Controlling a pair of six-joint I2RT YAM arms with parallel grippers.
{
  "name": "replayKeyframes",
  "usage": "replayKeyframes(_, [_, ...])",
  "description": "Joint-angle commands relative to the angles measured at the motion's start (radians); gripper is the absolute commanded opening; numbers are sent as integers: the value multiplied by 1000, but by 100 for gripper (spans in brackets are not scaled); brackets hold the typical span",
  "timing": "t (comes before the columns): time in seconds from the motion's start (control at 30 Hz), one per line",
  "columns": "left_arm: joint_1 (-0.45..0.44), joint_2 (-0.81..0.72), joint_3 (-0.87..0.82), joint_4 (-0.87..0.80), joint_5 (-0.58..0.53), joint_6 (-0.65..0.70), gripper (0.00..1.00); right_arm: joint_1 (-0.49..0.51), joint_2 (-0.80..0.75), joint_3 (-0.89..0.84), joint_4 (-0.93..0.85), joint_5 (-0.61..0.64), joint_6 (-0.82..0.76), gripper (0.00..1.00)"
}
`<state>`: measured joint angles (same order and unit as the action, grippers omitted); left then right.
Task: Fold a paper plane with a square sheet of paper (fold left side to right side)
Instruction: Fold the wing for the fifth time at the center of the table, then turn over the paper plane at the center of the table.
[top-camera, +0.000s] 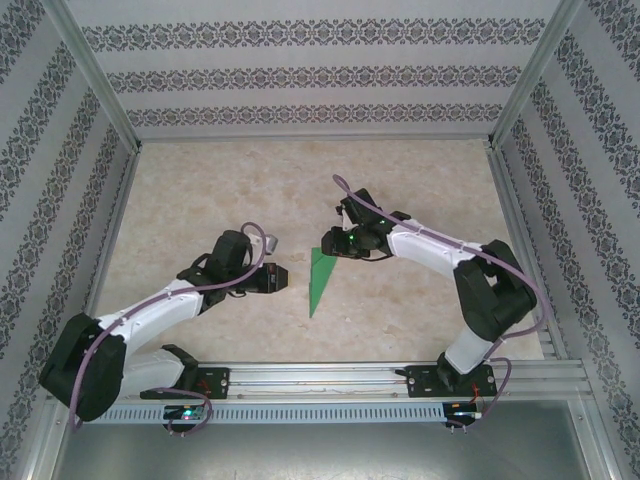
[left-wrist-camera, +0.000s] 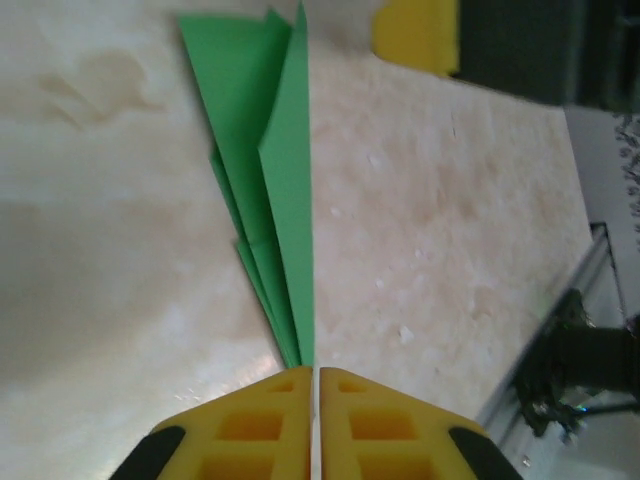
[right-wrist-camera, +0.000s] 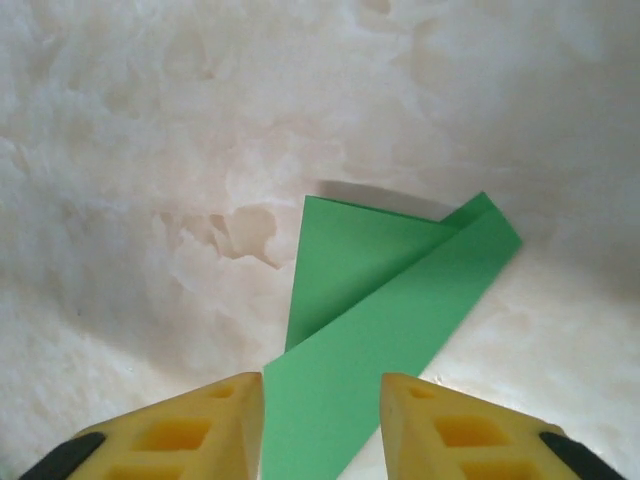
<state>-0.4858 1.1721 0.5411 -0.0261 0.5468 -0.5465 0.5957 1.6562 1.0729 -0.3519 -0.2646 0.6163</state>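
Right gripper (right-wrist-camera: 322, 388) spread, straddling the plane (right-wrist-camera: 380, 300) lying on the table (top-camera: 200, 190); left gripper (left-wrist-camera: 313, 372) nearly pressed together (slit only) near its nose. Closing off-centre could drag or crumple loose layers.

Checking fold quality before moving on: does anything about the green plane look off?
The paper plane looks slightly uneven: its layers fan out instead of stacking flush, and one flap seems to lift off the table, casting a shadow.

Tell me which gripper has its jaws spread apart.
The right gripper: its yellow fingers stand apart, with the paper plane showing between them. On the left gripper they are almost together.
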Motion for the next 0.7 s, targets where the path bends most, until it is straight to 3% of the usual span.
replayKeyframes(0.0, [27,-55,11,-21,-136,30,18,51,-41,15,-125,151,-14,47])
replayKeyframes(0.3, [86,-204,-50,3,-306,42,50,206,-48,32,-179,359,79,72])
replayKeyframes(0.5, [113,-302,-70,-56,-383,66,56,304,59,164,-341,537,272,83])
replayKeyframes(0.67, [125,-383,-92,-105,-434,92,59,361,221,360,-563,669,373,83])
